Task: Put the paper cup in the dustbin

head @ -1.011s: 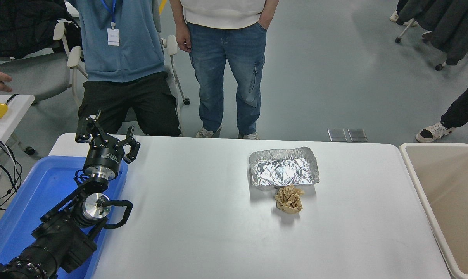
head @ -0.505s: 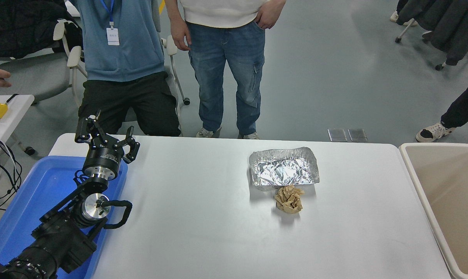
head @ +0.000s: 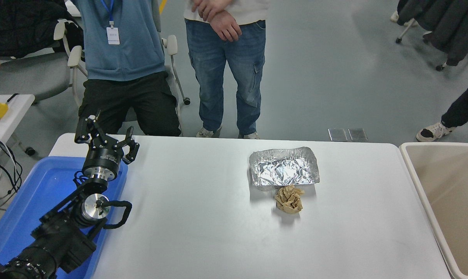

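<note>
The paper cup is not in view anywhere on the table. The beige dustbin [head: 416, 182] stands at the table's right end, and the part of its inside that I see shows no contents. My left gripper [head: 105, 133] is parked at the lower left over the far corner of a blue tray, open and empty. My right arm and gripper are out of view.
A silver foil tray [head: 284, 167] lies right of the table's middle, with a crumpled brown paper ball [head: 289, 199] touching its near edge. A blue plastic tray [head: 28, 197] sits at the left end. Two people [head: 226, 73] stand at the far side.
The person in jeans has brought both hands together in front of the body. The hand at the far left edge has drawn back. My left arm and the table's things have not moved.
</note>
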Robot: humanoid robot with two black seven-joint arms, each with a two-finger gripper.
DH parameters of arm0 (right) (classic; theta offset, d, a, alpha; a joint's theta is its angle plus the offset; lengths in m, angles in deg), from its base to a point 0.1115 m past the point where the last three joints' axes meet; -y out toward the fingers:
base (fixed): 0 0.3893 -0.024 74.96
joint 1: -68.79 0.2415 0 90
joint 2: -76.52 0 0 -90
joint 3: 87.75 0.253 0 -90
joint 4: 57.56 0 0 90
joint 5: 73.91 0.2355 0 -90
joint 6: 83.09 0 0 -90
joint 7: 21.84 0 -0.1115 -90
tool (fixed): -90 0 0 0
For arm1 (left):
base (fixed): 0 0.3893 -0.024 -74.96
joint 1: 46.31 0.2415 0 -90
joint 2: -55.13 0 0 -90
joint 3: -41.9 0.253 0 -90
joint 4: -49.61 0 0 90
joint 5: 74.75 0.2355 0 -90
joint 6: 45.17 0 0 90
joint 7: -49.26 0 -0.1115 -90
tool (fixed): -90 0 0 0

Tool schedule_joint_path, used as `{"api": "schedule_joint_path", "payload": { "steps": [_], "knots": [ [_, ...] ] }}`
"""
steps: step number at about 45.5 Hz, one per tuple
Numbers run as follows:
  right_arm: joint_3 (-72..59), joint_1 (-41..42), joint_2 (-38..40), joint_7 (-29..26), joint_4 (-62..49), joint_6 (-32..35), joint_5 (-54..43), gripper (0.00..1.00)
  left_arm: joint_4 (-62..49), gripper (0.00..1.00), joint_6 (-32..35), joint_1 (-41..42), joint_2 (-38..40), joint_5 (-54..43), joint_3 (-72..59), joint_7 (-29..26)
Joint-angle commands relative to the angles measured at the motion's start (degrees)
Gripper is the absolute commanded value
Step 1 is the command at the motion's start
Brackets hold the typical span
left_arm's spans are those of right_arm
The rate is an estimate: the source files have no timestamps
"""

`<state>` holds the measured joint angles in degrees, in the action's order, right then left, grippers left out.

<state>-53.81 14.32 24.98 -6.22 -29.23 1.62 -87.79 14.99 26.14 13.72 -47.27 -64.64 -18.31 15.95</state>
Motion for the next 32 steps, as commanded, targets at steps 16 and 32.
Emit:
{"api": "schedule_joint_path", "payload": {
  "steps": [16,32],
  "knots": [
    [24.15,-13.30,-7.08,8.46,23.35,4.15,-8.53,1.00,0.00,1.00,-0.04,-0.01,0.00,0.00,0.00,0.01],
    [22.92,-12.15,-15.61,14.53,22.83,3.72,-9.33,1.00,0.00,1.00,-0.04,-0.01,0.00,0.00,0.00,0.01]
  ]
}}
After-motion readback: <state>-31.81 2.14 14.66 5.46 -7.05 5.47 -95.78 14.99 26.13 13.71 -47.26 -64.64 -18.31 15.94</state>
